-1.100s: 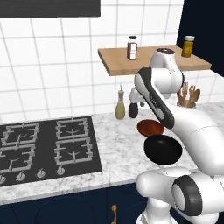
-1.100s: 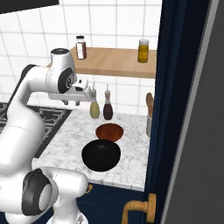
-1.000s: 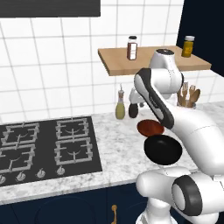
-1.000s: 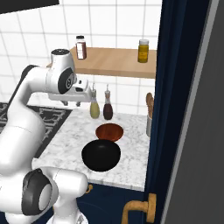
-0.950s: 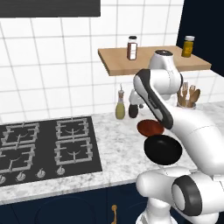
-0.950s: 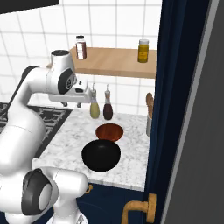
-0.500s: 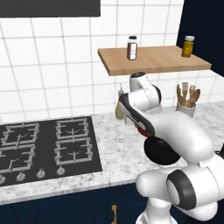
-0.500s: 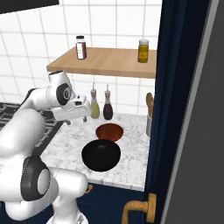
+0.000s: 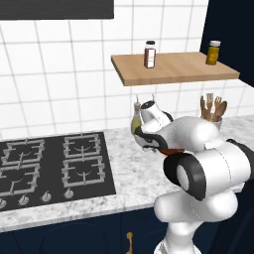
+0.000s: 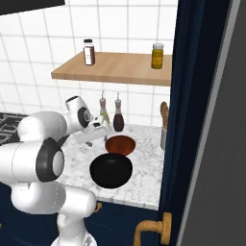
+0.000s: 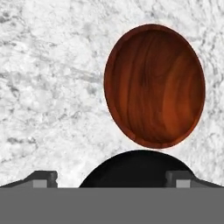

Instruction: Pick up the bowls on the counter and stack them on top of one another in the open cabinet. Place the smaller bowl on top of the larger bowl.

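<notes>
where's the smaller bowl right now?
The smaller bowl sits on the counter in the right base view, just behind the larger bowl and in front of the two bottles.

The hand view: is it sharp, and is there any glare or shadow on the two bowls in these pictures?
Hand view: sharp; the shallow reddish-brown glossy bowl shows clear wood grain, evenly lit, no glare; the wide glossy black bowl is flat dark, cut by the bottom edge. Right base view: the black bowl carries a faint sheen, and only soft shadows fall on the white-grey speckled marble counter.
</notes>
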